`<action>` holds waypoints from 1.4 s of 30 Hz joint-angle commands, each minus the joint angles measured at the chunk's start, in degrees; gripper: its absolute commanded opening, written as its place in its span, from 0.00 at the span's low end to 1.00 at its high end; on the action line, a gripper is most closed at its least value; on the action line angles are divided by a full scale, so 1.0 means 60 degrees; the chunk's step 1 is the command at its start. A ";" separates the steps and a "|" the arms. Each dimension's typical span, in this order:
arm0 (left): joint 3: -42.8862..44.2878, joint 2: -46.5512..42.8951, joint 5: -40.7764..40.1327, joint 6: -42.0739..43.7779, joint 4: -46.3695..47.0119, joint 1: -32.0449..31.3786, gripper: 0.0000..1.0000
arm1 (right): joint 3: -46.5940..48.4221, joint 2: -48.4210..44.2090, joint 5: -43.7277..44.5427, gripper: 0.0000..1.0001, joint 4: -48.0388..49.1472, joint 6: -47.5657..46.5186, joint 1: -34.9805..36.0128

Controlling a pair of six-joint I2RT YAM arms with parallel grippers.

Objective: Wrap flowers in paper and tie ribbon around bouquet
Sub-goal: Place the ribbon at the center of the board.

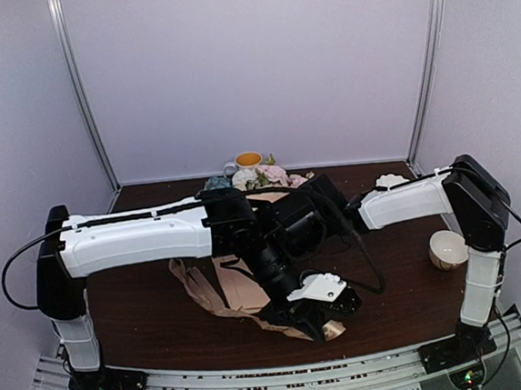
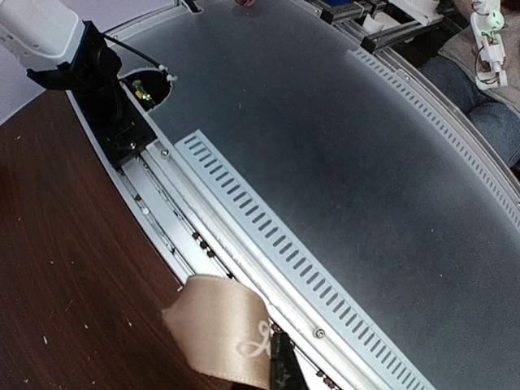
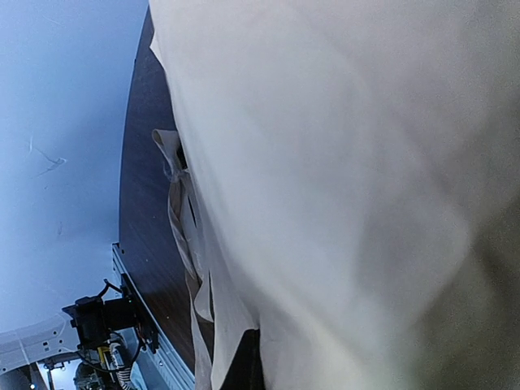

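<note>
Left fingers [image 2: 280,367] pinch ribbon [image 2: 223,333] at near table [image 2: 65,268] edge; right fingers closed, buried against paper [image 3: 325,162]. Bouquet [image 1: 261,177] lies with its flowers at the back of the table. Looks like tying step; next needs ribbon looped round the wrap.

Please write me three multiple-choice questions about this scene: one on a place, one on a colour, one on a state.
1. Where does the mug stand?
A. on the front rail
B. at the back of the table, by the flowers
C. on the left arm

2. What colour is the paper under the arms?
A. peach-tan
B. blue
C. black

3. The left gripper is:
A. wide open
B. shut on a tan ribbon
C. out of view

Answers: 1 B, it stands near the far wall; 2 A, a tan sheet lies on dark wood; 3 B, the ribbon sticks out from its tips.
</note>
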 commanded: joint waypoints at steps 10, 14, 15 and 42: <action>0.0112 0.0524 -0.0361 -0.1791 0.3139 -0.0545 0.02 | 0.0352 -0.0068 0.0830 0.00 -0.0614 -0.1306 -0.0059; 0.0135 0.0937 -0.3213 -0.2035 0.3123 -0.0285 0.02 | 0.0429 -0.0079 0.0900 0.00 -0.0753 -0.1496 -0.0052; 0.0068 0.0960 -0.3275 -0.2296 0.3225 -0.0053 0.00 | 0.0469 -0.0079 0.0925 0.00 -0.0794 -0.1543 -0.0048; -0.3667 -0.1968 -0.4296 -0.2903 0.7518 0.0753 0.98 | 0.0500 0.0048 0.0750 0.00 -0.1016 -0.1676 -0.0052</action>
